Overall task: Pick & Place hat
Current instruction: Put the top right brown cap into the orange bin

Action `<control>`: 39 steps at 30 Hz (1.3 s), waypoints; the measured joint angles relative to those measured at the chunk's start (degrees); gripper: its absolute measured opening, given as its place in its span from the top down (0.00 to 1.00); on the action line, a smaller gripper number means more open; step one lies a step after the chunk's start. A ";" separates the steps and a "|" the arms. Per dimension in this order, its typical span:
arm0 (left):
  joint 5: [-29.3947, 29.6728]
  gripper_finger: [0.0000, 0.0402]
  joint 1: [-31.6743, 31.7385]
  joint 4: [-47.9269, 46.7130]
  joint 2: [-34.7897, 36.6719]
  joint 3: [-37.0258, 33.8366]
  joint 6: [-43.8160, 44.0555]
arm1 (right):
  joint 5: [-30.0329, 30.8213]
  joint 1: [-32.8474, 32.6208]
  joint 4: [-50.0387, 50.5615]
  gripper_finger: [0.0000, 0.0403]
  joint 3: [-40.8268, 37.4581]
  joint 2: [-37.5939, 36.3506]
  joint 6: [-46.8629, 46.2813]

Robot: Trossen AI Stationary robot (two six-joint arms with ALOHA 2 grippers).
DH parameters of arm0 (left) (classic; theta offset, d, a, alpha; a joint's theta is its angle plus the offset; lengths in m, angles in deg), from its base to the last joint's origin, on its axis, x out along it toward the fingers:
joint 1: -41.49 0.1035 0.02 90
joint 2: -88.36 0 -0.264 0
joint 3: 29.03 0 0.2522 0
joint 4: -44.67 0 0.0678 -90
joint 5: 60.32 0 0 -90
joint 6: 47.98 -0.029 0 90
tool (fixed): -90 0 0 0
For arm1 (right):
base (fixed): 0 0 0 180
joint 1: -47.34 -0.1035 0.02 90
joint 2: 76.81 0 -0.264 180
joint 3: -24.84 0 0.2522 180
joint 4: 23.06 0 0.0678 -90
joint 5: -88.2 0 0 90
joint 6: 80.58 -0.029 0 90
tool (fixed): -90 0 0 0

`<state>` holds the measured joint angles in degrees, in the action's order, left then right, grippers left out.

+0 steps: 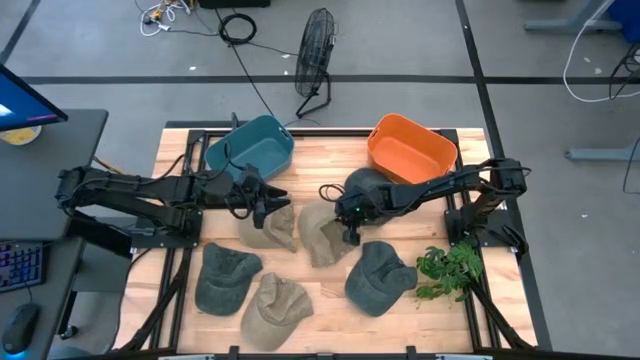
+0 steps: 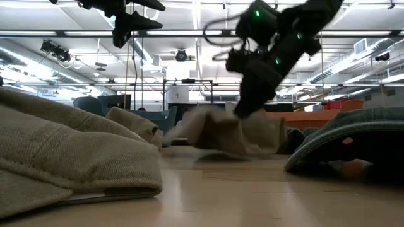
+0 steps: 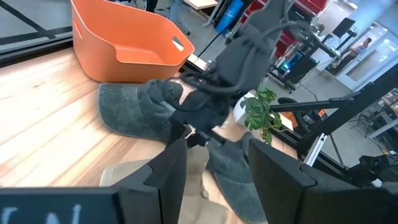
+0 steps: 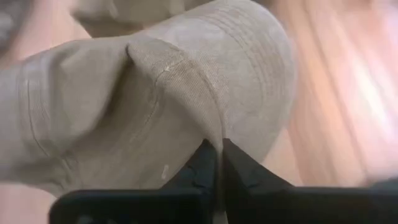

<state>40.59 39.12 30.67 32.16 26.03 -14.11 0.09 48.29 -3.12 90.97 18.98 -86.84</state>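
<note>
Several caps lie on the wooden table. My right gripper [image 1: 347, 228] is shut on the middle tan cap [image 1: 318, 236], which also shows in the low view [image 2: 227, 133] and fills the right wrist view [image 4: 155, 93]. My left gripper [image 1: 272, 203] hangs open above another tan cap [image 1: 268, 230], raised clear of the table [image 2: 134, 24] and touching nothing. A dark cap [image 3: 140, 109] rests on the table against the orange bin [image 1: 410, 152]. A teal bin [image 1: 250, 148] stands at the far left. My right gripper pinches a raised fold of the tan cap's cloth [image 4: 213, 132] between its two fingertips [image 4: 202, 163]. It comes slanting down from the table's right side [image 2: 252, 94]. The cloth is drawn up into a ridge at the fingers, and the whole cap is lifted just off the table.
A dark green cap [image 1: 378, 277], a grey-green cap [image 1: 225, 276] and a tan cap [image 1: 272, 308] lie near the table's near edge. A small green plant [image 1: 450, 268] sits at the near right. Bare wood shows between the two bins.
</note>
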 joint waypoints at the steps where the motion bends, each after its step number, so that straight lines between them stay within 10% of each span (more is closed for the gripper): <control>1: 0.00 0.56 -0.01 -0.01 0.00 0.00 0.00 | 0.01 0.00 1.47 0.98 1.29 -0.62 0.78; 18: -0.02 0.56 -0.09 0.01 0.02 0.00 0.00 | 23.03 0.90 57.45 1.00 32.10 -7.86 19.25; 39: -0.02 0.56 -0.09 0.01 0.04 0.00 0.00 | 33.33 21.46 77.28 1.00 33.81 -25.75 38.61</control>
<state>40.57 39.03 30.68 32.20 26.03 -14.11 33.42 69.75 74.16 124.77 -6.77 -48.23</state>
